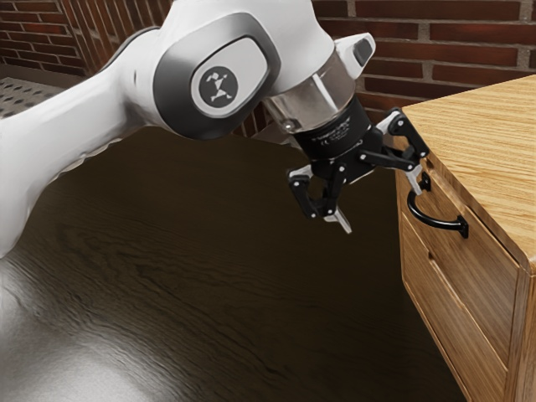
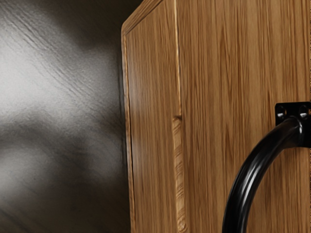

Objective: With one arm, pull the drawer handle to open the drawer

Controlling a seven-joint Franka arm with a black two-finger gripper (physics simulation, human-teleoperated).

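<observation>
A white seven-joint arm (image 1: 100, 126) is seen reaching in from the exterior view's left toward a light oak cabinet (image 1: 494, 142) standing at that view's right. On the front of the cabinet's upper drawer (image 1: 473, 268), just below the cabinet's top edge, a black curved metal handle (image 1: 435, 224) is mounted; its long axis runs level along the drawer front. The drawer is judged not yet pulled out.

The black two-finger gripper (image 1: 378, 203) is held with its 2 fingers spread wide and nothing between them. The handle lies to the exterior view's right of the fingers, beyond the finger nearer the cabinet, which is just beside the handle's nearer end; contact cannot be told. In the wrist view the handle (image 2: 252, 170) arcs close by.

A round dark emblem (image 1: 218, 88) with a white figure is carried on the arm's joint; no lettering can be read.
</observation>
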